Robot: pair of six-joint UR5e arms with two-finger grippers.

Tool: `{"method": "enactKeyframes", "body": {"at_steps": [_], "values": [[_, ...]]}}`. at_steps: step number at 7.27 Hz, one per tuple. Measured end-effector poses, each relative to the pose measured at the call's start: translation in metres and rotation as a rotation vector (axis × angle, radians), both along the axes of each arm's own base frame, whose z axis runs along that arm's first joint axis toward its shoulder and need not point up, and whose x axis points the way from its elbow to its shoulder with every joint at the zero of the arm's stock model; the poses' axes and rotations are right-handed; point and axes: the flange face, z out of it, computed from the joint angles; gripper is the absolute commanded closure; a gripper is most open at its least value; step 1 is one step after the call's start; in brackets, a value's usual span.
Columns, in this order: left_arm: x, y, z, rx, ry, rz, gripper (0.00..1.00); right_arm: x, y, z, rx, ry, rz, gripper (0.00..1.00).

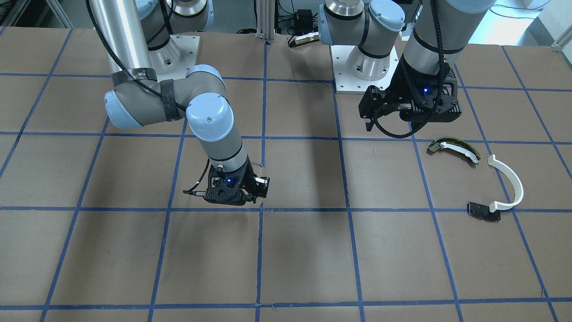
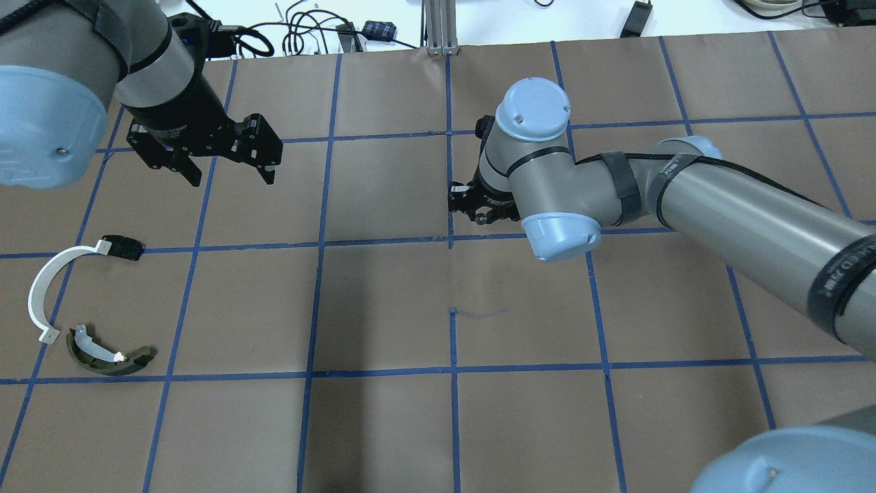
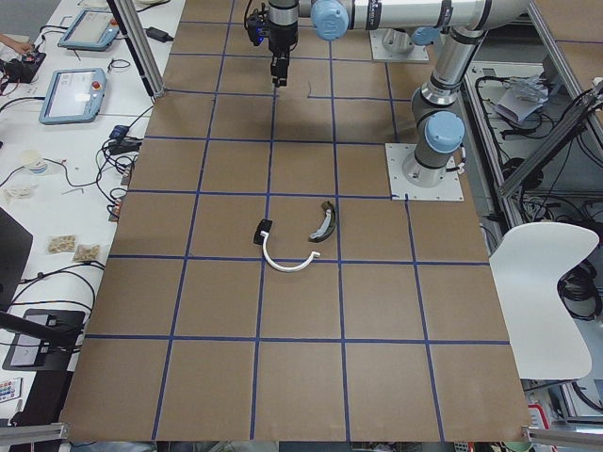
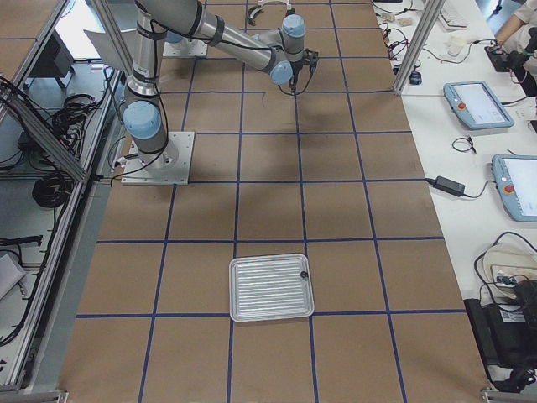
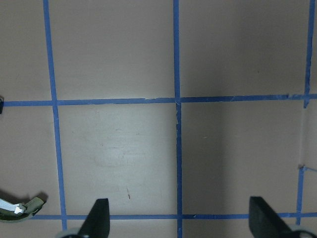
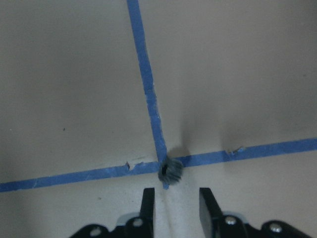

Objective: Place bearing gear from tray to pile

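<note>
A small dark bearing gear (image 6: 170,170) is in the air above a blue tape crossing, just ahead of my right gripper's fingertips. My right gripper (image 6: 176,193) is low over the table with its jaws a little apart, holding nothing; it also shows in the overhead view (image 2: 479,213). The pile lies far off at the table's left end: a white arc strip (image 2: 41,287), an olive-and-white curved piece (image 2: 102,356) and a flat black bracket (image 2: 123,246). My left gripper (image 2: 226,168) hangs wide open and empty above the table beside the pile. The tray (image 4: 270,288) lies at the table's right end.
A small dark part (image 4: 304,274) sits at a corner of the tray. Brown paper with a blue tape grid (image 2: 452,308) covers the table. The two arm bases (image 1: 364,67) stand at the robot's edge. Monitors and cables line the operators' side bench (image 4: 478,105).
</note>
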Motion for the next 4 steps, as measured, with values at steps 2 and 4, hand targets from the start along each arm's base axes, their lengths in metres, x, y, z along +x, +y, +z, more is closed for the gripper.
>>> {"method": "enactKeyframes", "body": {"at_steps": [2,4], "values": [[-0.003,-0.012,-0.011,-0.025,0.038,0.014,0.0,-0.015,-0.011,0.005,-0.029,0.003,0.026,0.0],[-0.011,-0.032,-0.027,-0.066,0.056,0.015,0.0,-0.111,-0.051,0.026,-0.097,0.027,0.075,0.0]]}}
